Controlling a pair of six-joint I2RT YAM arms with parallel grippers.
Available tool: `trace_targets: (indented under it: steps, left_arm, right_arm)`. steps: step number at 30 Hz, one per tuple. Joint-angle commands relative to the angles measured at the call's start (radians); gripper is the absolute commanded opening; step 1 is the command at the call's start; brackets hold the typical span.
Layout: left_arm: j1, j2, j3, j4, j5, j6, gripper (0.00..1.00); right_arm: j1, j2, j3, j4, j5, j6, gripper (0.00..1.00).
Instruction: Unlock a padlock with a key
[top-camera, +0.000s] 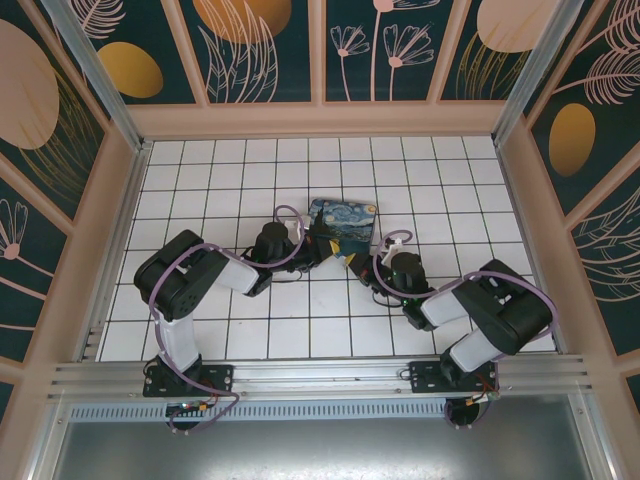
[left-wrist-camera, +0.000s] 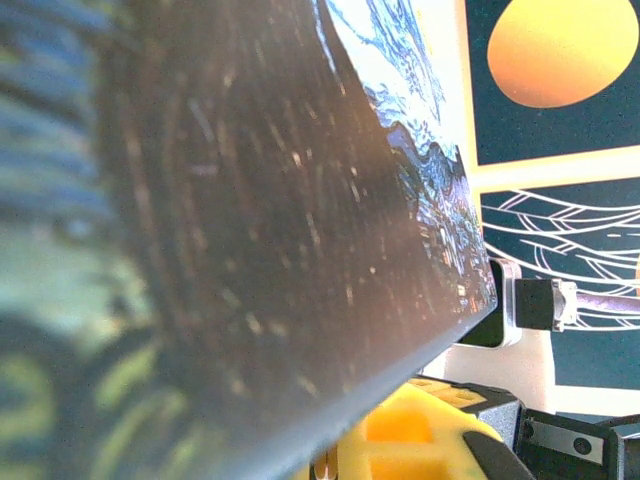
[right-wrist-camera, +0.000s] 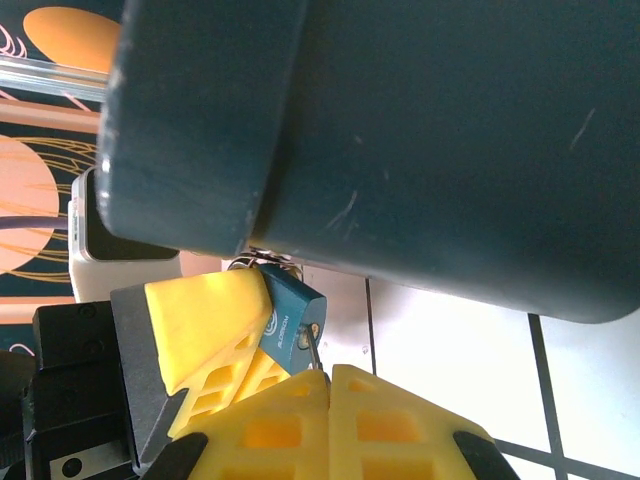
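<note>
Padlock (right-wrist-camera: 290, 312): blue-teal body tucked under the near edge of the starry-night box (top-camera: 342, 222), at mid-floor; keyhole end facing the right gripper
Key (right-wrist-camera: 316, 350): thin sliver; one end at the keyhole, the other pinched
Right gripper (right-wrist-camera: 328, 378): yellow fingertips pressed together on the key
Left gripper (top-camera: 328, 250): fingers (right-wrist-camera: 210, 310) closed on the padlock body
Open room: bare white tiles (top-camera: 220, 180) on every side of the box; walls (top-camera: 118, 200) well apart from both arms

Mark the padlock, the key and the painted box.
padlock (right-wrist-camera: 290, 315), right wrist view, blue body face.
key (right-wrist-camera: 315, 352), right wrist view, thin metal shank.
painted box (top-camera: 343, 222), top external view, starry lid.
</note>
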Motion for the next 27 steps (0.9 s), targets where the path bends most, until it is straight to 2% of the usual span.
trace_targets:
  steps: [1, 20, 27]
  left_arm:
    - [0.001, -0.015, 0.005, 0.062, 0.026, -0.007, 0.0]
    - [0.0, -0.019, 0.008, 0.068, 0.029, -0.017, 0.0]
    - [-0.001, -0.02, -0.022, 0.124, 0.043, -0.086, 0.0]
  right_arm:
    - [0.02, 0.013, 0.034, 0.063, -0.015, 0.005, 0.0]
    - [0.031, 0.039, 0.01, 0.117, 0.015, 0.021, 0.0]
    - [0.032, 0.051, -0.004, 0.277, 0.043, -0.003, 0.0]
